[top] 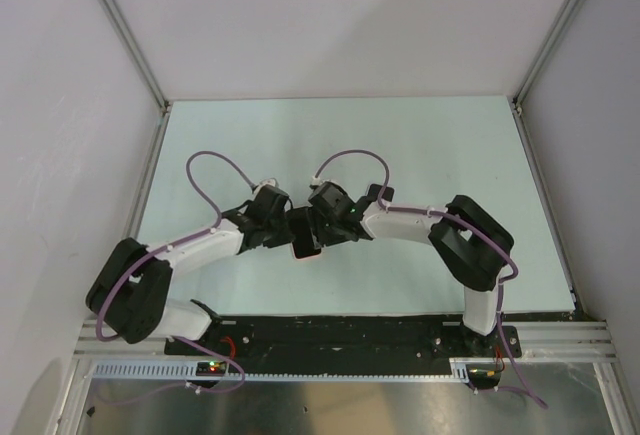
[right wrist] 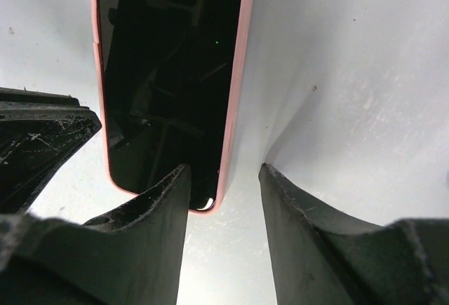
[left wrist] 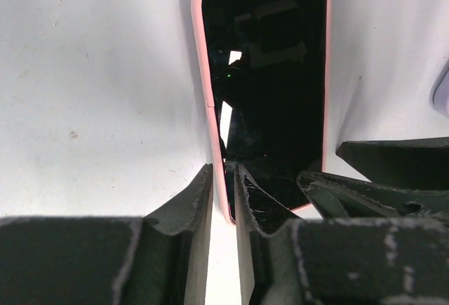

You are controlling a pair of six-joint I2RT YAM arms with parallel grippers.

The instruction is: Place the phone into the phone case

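The phone (left wrist: pixel 270 109) lies face up in the pink case (left wrist: pixel 198 73), flat on the pale table (top: pixel 450 155) between my two claws. My left claw (left wrist: pixel 223 172) is parted only a slit, straddling one long rim of the case and clamping nothing. My right claw (right wrist: pixel 224 168) gapes wider over the opposite rim, one finger over the glass, holding nothing. Both crowd the same end of the case. Purple cables (top: pixel 210 153) loop above my wrists. White walls (top: pixel 330 25) close three sides.
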